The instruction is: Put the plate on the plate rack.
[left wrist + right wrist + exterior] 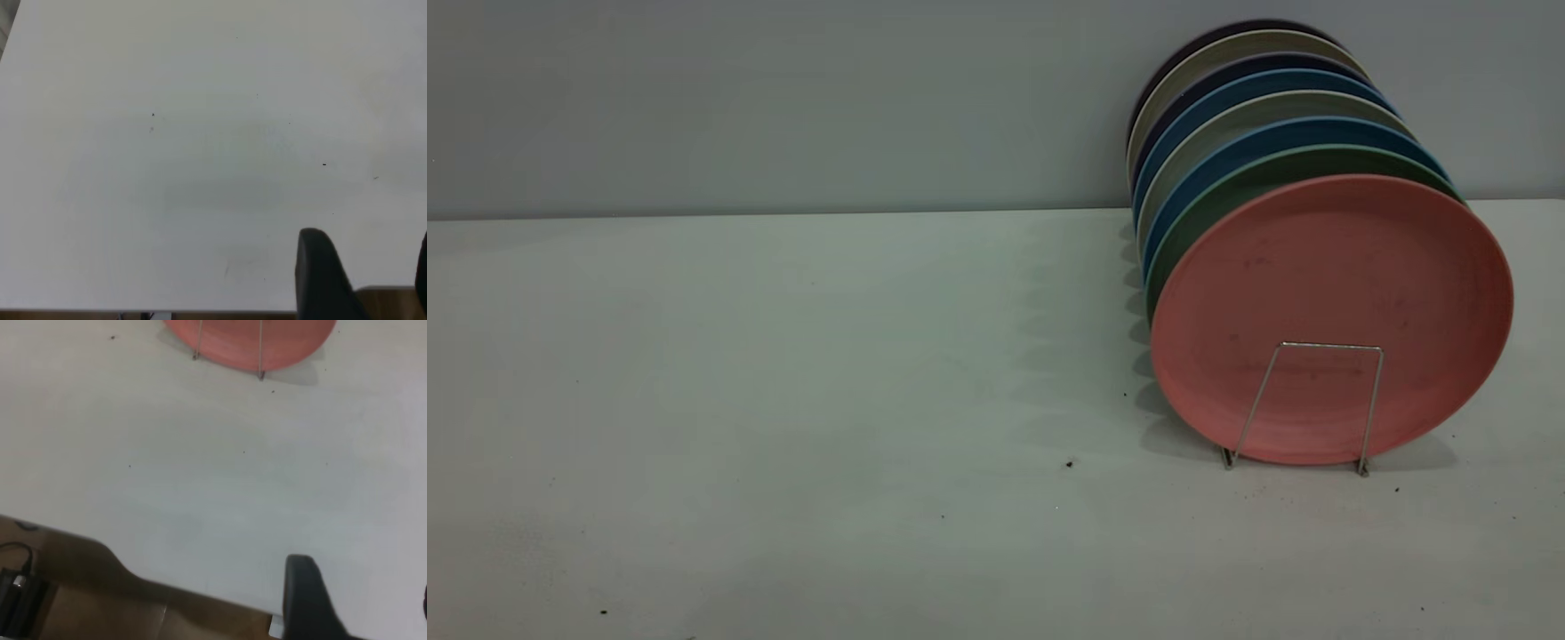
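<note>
Already the plate point(1334, 293) stands upright in the plate rack point(1303, 404), foremost in a row of plates; both hands, left hand point(363, 273) and right hand point(357, 600), hang spread above the tabletop point(783, 400).

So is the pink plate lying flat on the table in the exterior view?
No. The plate stands on edge at the front of the row, behind the front loop of the plate rack.

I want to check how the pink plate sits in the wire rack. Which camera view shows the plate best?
The exterior view: the plate shows whole, standing on edge at the front of the row, behind the plate rack's front loop. The right wrist view catches only its lower edge and two rack wires. The left wrist view shows only bare table.
</note>
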Robot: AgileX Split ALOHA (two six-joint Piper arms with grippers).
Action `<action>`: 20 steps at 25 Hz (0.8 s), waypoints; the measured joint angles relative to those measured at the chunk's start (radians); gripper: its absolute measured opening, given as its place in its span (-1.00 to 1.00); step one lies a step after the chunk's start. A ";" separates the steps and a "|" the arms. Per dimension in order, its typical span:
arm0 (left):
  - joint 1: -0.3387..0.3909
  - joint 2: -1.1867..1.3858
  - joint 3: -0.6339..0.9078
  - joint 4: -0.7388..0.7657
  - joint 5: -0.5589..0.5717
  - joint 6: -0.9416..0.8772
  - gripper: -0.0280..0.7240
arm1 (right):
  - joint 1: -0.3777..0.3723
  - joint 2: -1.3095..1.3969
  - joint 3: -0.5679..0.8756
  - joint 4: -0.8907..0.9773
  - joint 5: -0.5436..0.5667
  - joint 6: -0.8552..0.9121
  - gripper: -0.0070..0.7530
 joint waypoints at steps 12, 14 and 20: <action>0.000 0.000 0.000 0.000 0.000 0.000 0.09 | -0.035 -0.174 0.000 0.002 0.001 0.002 0.15; 0.000 0.000 0.000 0.000 0.000 0.000 0.09 | -0.035 -0.201 0.000 0.002 0.003 0.002 0.15; 0.000 0.000 0.000 0.000 0.000 0.000 0.09 | -0.035 -0.203 0.000 0.002 0.003 0.003 0.15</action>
